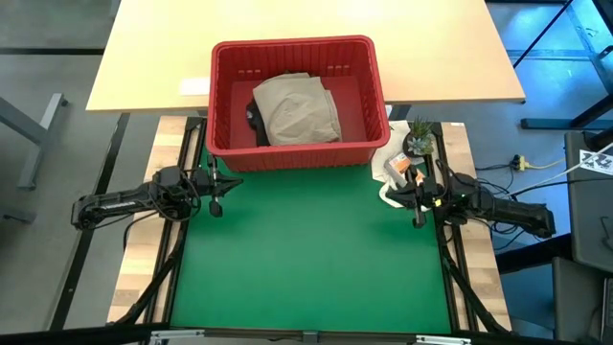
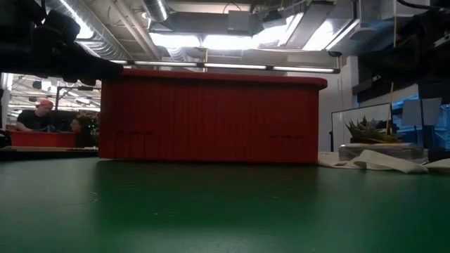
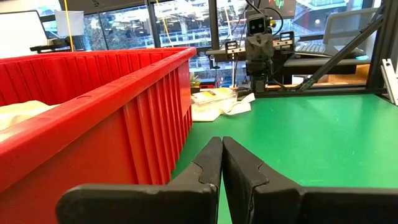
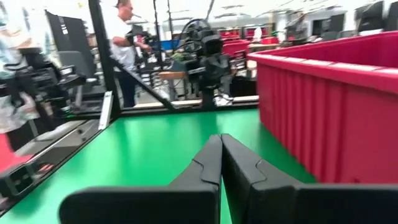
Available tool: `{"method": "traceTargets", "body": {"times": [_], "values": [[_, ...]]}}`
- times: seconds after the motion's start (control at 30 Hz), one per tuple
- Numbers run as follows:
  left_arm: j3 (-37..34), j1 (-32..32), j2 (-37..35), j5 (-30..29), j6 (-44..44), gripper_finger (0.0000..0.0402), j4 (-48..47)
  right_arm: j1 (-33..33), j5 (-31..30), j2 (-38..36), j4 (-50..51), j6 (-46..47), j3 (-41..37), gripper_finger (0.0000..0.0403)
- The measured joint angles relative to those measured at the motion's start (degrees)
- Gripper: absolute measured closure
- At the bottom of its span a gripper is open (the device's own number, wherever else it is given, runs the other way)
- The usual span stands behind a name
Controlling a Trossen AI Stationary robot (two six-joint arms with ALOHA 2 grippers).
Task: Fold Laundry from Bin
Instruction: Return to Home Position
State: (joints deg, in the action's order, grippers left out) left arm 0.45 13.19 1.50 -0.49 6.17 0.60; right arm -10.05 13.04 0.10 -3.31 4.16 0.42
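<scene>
At the far edge of the green mat (image 1: 306, 278), folded beige-tan cloth laundry (image 1: 299, 110) lies in the red ribbed plastic bin (image 1: 297, 155), just beyond left gripper (image 1: 222, 192) and right gripper (image 1: 410, 199). Low view: bin's wall runs left-right. Wrist views: both clenched, empty.

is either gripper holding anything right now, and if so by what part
Nothing is held. The left gripper and right gripper are both shut and empty above the green mat; the folded laundry lies in the bin.
</scene>
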Motion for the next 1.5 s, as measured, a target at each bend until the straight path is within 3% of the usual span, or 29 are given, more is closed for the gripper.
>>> {"method": "traceTargets", "body": {"times": [0.6,0.93,1.1,1.5], "values": [[0.0,0.0,0.0,0.0,0.0,0.0393,0.0,1.8,-0.4,0.0,0.2,0.4,0.0,0.0395],[0.0,0.0,0.0,0.0,0.0,0.0393,0.0,1.8,-12.3,0.0,2.0,0.5,0.0,0.0395],[0.0,0.0,0.0,0.0,0.0,0.0393,0.0,1.9,-13.0,0.0,2.3,0.5,0.0,0.0395],[0.0,0.0,0.0,-0.1,0.0,0.0393,0.0,10.2,-13.1,0.0,2.4,-0.2,0.0,0.0395]]}}
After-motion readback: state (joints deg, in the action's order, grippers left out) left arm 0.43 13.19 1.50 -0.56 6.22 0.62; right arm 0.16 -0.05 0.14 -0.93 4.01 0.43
